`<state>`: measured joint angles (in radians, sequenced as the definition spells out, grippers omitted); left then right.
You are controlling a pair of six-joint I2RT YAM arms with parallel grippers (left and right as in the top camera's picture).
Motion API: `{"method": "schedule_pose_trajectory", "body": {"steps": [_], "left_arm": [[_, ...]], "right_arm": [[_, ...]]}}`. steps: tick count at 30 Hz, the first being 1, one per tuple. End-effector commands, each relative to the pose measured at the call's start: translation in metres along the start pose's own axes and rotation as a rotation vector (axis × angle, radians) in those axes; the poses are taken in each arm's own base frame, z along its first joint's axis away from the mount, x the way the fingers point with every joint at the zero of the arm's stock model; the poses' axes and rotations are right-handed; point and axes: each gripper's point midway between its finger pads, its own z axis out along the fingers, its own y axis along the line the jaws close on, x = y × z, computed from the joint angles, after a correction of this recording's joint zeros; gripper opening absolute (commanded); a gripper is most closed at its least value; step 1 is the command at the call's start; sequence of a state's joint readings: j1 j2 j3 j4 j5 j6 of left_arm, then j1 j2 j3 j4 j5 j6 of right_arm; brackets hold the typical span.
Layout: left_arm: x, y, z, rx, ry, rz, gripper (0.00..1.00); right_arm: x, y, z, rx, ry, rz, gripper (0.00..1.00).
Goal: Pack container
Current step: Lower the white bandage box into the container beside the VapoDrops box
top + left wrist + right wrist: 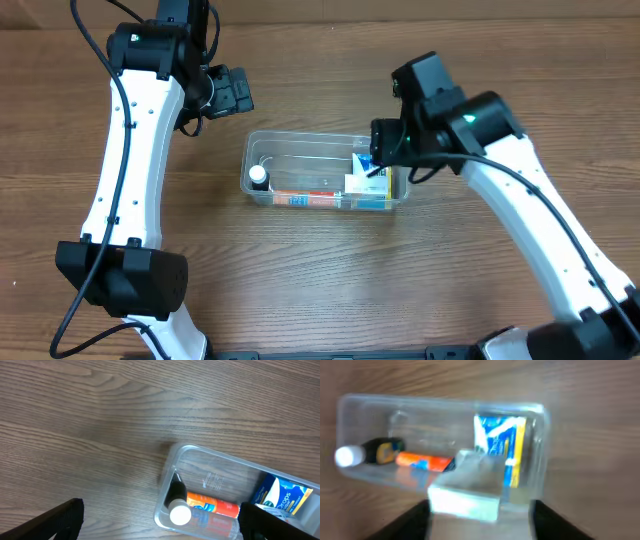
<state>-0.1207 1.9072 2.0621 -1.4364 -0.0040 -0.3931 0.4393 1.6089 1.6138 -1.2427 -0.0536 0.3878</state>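
The clear plastic container lies in the middle of the table. It holds a dark bottle with a white cap, an orange tube, a blue and yellow box and a white box. My right gripper hovers over the container's right end. Its fingers are spread wide; the white box lies tilted in the container below them. My left gripper is open and empty, behind the container's left end. Its fingers hang over bare table.
The wooden table surrounds the container on all sides. The two white arms stand at the left and right of the table. The right wrist view is blurred.
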Motion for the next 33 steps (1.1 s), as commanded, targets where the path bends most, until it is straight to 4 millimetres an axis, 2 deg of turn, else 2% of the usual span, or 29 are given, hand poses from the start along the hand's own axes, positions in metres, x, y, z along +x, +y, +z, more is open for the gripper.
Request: {"method": "schedule_pose_trajectory", "body": {"steps": [1,2,3,10,13,15,18,29,33], "left_arm": [[-0.006,-0.002,-0.019,0.017,-0.057,0.007,1.00],[-0.006,-0.002,-0.019,0.018,-0.057,0.007,1.00],[-0.006,-0.002,-0.019,0.018,-0.057,0.007,1.00],[-0.005,-0.002,-0.019,0.016,-0.053,0.007,1.00],[-0.005,-0.002,-0.019,0.016,-0.053,0.007,1.00],[-0.005,-0.002,-0.019,0.016,-0.053,0.007,1.00],[-0.005,-0.002,-0.019,0.016,-0.054,0.007,1.00],[-0.005,-0.002,-0.019,0.016,-0.053,0.007,1.00],[-0.004,-0.002,-0.019,0.016,-0.053,0.007,1.00]], "right_arm": [[0.017,0.012,-0.001,-0.064,0.079,-0.003,0.34],[0.021,0.013,0.002,-0.062,0.092,-0.009,0.26],[0.025,0.015,0.006,-0.060,0.104,-0.015,0.21],[0.046,0.030,0.041,-0.068,0.140,-0.078,0.22],[0.057,0.025,0.055,-0.056,0.166,-0.075,0.21],[0.072,0.015,0.069,-0.032,0.208,-0.068,0.21],[0.088,0.006,0.080,-0.013,0.254,-0.058,0.22],[0.096,0.004,0.083,-0.011,0.277,-0.059,0.22],[0.086,0.020,0.073,-0.054,0.217,-0.103,0.22]]}}
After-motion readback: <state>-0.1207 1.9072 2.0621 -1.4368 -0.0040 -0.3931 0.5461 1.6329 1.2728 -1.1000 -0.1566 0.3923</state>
